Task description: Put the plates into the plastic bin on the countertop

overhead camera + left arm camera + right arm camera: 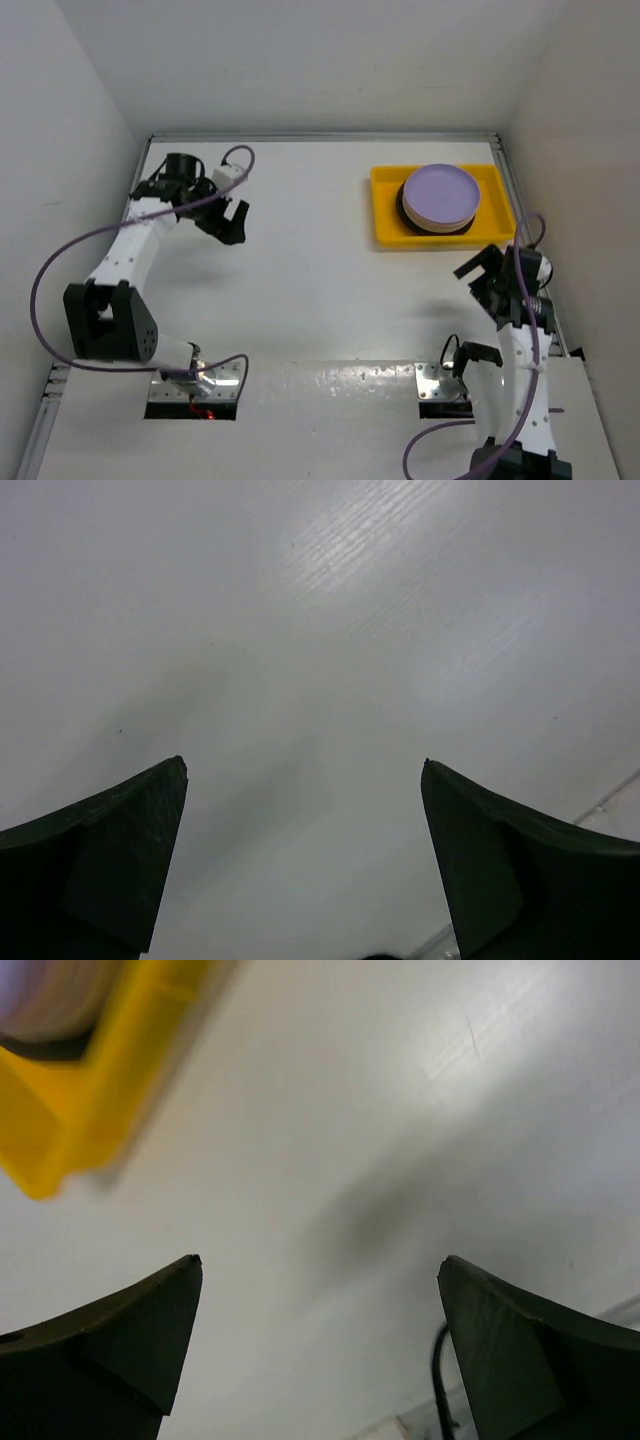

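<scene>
Both my claws, left [226,225] and right [476,275]: spread wide, empty. Plates [440,195]: stacked inside yellow bin [385,205], lilac uppermost. Advice: I should retreat high, clear of bin wall.

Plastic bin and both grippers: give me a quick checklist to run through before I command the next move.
1. Left gripper open, nothing between its fingers: ok.
2. Right gripper open, nothing between its fingers: ok.
3. Plates stacked inside the plastic bin, a lilac one on top: ok.
4. No plate in view on the countertop outside the bin: ok.
5. Right gripper apart from the bin, near its near right corner: ok.
6. Full plate count in the stack: cannot tell; only the top plate, pale rims and a dark edge below it show.
</scene>
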Motion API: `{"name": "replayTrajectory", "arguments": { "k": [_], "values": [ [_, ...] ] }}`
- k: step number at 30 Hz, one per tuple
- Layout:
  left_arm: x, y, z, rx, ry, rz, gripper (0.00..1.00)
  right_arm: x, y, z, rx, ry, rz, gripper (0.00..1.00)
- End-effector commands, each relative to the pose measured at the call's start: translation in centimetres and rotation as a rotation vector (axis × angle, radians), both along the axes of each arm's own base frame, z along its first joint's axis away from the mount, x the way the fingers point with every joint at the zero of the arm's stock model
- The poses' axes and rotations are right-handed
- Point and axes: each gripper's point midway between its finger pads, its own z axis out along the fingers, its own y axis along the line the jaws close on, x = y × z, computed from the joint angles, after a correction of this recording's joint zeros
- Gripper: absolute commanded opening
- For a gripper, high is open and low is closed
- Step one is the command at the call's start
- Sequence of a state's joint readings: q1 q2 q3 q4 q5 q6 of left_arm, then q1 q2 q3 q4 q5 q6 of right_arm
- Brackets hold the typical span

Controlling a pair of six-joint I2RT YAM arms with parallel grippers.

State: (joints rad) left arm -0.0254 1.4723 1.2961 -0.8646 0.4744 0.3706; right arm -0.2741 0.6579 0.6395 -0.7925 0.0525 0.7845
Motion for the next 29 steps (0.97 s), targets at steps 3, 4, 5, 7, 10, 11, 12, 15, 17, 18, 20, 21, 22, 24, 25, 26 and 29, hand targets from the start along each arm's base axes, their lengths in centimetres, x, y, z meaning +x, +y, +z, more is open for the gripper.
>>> {"name": "replayTrajectory", "arguments": {
  "k": [3, 4, 5, 7, 10, 11, 12, 15, 17, 18, 20, 21, 22, 24, 25, 26, 29],
  "values": [
    [-6.8, 3.0, -3.8, 0.231, -0.067, -0.094, 1.0, -4.4, 4.1, -6.0, 0.187, 0.068, 0.028, 1.0],
    [-8.5, 3.5, -5.9, 0.264, -0.044, -0.128, 1.0, -4.3, 4.5, -5.8, 0.201, 0.039, 0.033, 1.0],
    [-9.1, 4.1, -6.3, 0.295, -0.052, -0.112, 1.0, -4.2, 4.6, -5.7, 0.201, 0.027, 0.04, 1.0],
    [-9.4, 4.5, -6.0, 0.31, -0.118, -0.07, 1.0, -4.2, 4.7, -5.5, 0.207, 0.013, 0.047, 1.0],
    [-10.3, 4.5, -6.3, 0.295, -0.146, -0.039, 1.0, -3.8, 4.9, -4.8, 0.2, -0.005, 0.077, 1.0],
    [-10.5, 4.5, -6.5, 0.294, -0.154, -0.037, 1.0, -3.8, 4.8, -4.7, 0.188, -0.003, 0.087, 1.0],
    [-10.5, 4.5, -6.2, 0.305, -0.171, -0.037, 1.0, -3.7, 4.7, -4.5, 0.183, 0.001, 0.091, 1.0],
    [-10.4, 4.7, -5.7, 0.306, -0.205, -0.017, 1.0, -3.7, 4.6, -4.1, 0.161, 0.008, 0.121, 1.0],
    [-10.4, 4.6, -5.4, 0.313, -0.218, -0.019, 1.0, -3.6, 4.5, -4.0, 0.151, 0.009, 0.129, 1.0],
    [-10.4, 4.6, -5.2, 0.313, -0.229, -0.017, 1.0, -3.6, 4.5, -4.0, 0.149, 0.007, 0.128, 1.0],
    [-10.4, 4.6, -5.2, 0.313, -0.229, -0.017, 1.0, -3.4, 4.6, -3.8, 0.153, -0.011, 0.137, 1.0],
    [-10.4, 4.6, -5.2, 0.313, -0.229, -0.017, 1.0, -3.3, 4.7, -3.7, 0.154, -0.017, 0.141, 1.0],
    [-10.4, 4.6, -5.2, 0.313, -0.229, -0.017, 1.0, -3.1, 4.9, -3.5, 0.158, -0.035, 0.152, 1.0],
    [-10.4, 4.6, -5.2, 0.313, -0.229, -0.017, 1.0, -3.0, 4.9, -3.2, 0.158, -0.042, 0.157, 1.0],
    [-10.4, 4.6, -5.2, 0.313, -0.229, -0.017, 1.0, -2.7, 5.0, -2.7, 0.153, -0.06, 0.172, 1.0],
    [-10.4, 4.6, -5.2, 0.313, -0.229, -0.017, 1.0, -2.5, 5.3, -2.4, 0.159, -0.074, 0.192, 1.0],
    [-10.0, 4.5, -4.3, 0.311, -0.248, -0.008, 1.0, -1.6, 5.2, -0.9, 0.112, -0.145, 0.246, 1.0]
  ]
}}
